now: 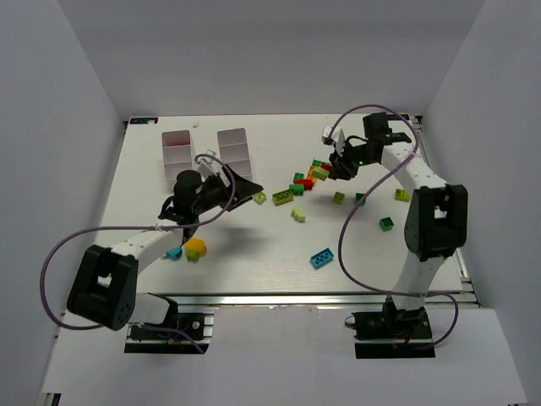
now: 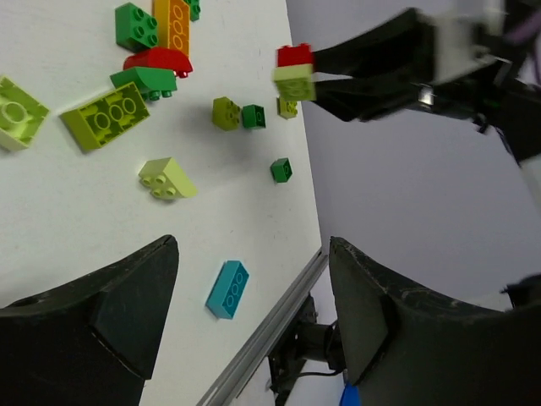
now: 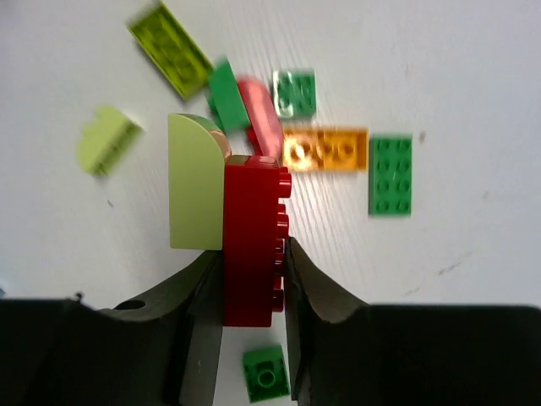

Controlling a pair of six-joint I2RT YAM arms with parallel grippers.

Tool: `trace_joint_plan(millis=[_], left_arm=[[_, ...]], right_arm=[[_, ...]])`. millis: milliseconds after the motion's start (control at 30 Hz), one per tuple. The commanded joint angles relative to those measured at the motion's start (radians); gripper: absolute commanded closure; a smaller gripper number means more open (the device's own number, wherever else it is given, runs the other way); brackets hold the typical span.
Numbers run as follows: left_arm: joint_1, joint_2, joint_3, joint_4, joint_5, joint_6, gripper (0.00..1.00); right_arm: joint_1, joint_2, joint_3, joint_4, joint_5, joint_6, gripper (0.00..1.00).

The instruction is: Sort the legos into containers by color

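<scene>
Step in hand: pick-and-carry by R arm. R fingers pinch a red brick by its long sides. A lime piece is stuck flat on one face, so it's 2 colours in 1 grab. L wrist view shows the pair hanging in the air over the worktop, clear of the surface.

L fingers are spread wide w/ nothing between them, hovering just in front of the two white trays. They point toward the loose pile.

Rest of the bricks are unsorted: most lie mid-worktop under and beside the R fingers (green, lime, orange, red). A cyan brick sits alone nearer the front, and a yellow brick plus a small cyan one lie by the L arm. Can't tell what's in the tray compartments, too small.

Progress: early, I'd say, as most pieces are outside the trays.

Next move prob needs:
- Carry the red brick left across to a tray compartment. The trays are well apart from the R fingers and the L arm sits between, so watch for a clash.
- Lime piece needs splitting off first, else it lands in w/ red. Maybe the L fingers can take it.
</scene>
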Motion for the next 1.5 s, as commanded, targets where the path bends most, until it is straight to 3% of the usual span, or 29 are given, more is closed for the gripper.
trace_joint_plan(millis=[0, 167, 333, 700, 1100, 1267, 1367, 1467], left_arm=[[-0.035, 0.052, 0.088, 0.114, 0.016, -0.033, 0.19], [-0.075, 0.158, 0.168, 0.159, 0.022, -0.064, 0.19], [-0.101, 0.190, 0.190, 0.227, 0.020, -0.113, 0.18], [-0.120, 0.143, 0.125, 0.183, 0.013, -0.093, 0.20], [-0.126, 0.167, 0.153, 0.167, -0.003, -0.073, 0.22], [-0.126, 0.172, 0.151, 0.169, -0.001, -0.074, 0.29], [-0.126, 0.175, 0.147, 0.189, 0.005, -0.078, 0.48], [-0.126, 0.178, 0.147, 0.195, 0.006, -0.079, 0.56]], right_arm=[[0.077, -0.134, -0.073, 0.129, -0.100, 0.144, 1.00], [0.229, -0.291, -0.234, 0.334, 0.004, 0.317, 1.00], [0.305, -0.320, -0.251, 0.420, 0.068, 0.410, 1.00], [0.335, -0.313, -0.223, 0.435, 0.104, 0.418, 1.00], [0.381, -0.346, -0.254, 0.451, 0.104, 0.413, 1.00], [0.384, -0.349, -0.259, 0.451, 0.096, 0.418, 1.00], [0.382, -0.348, -0.259, 0.451, 0.094, 0.419, 1.00], [0.384, -0.348, -0.256, 0.451, 0.091, 0.419, 1.00]])
